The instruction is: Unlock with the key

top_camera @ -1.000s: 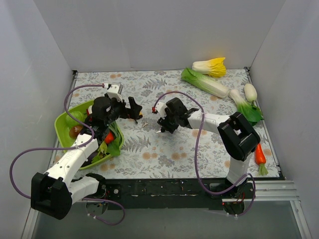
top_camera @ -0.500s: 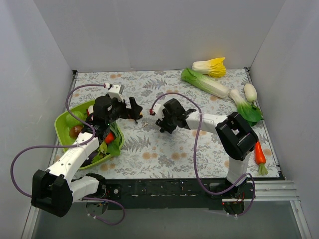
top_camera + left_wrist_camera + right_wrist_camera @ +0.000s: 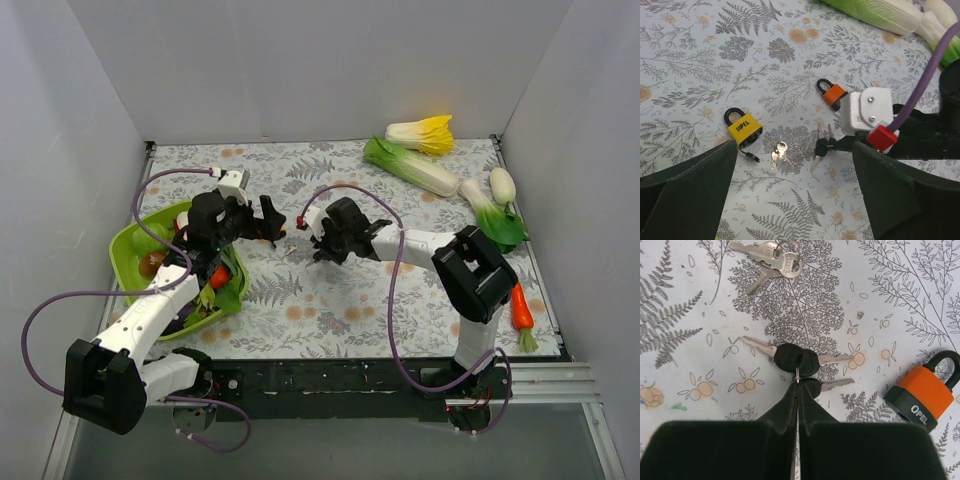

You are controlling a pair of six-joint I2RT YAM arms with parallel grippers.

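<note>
Right wrist view: the right gripper (image 3: 796,385) has its fingers pressed together, and they seem to pinch the ring of the key (image 3: 796,359), lying flat at the tips. The left gripper (image 3: 794,144) hangs spread wide.

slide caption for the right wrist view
Right gripper shut on the ring of the black-headed keys, orange padlock to their right

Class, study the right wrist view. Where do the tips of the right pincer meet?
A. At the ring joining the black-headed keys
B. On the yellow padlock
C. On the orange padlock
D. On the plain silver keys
A: the right pincer has its tips closed together at the small ring of the black-headed keys, while the orange padlock and the plain silver keys lie apart from it.
</note>
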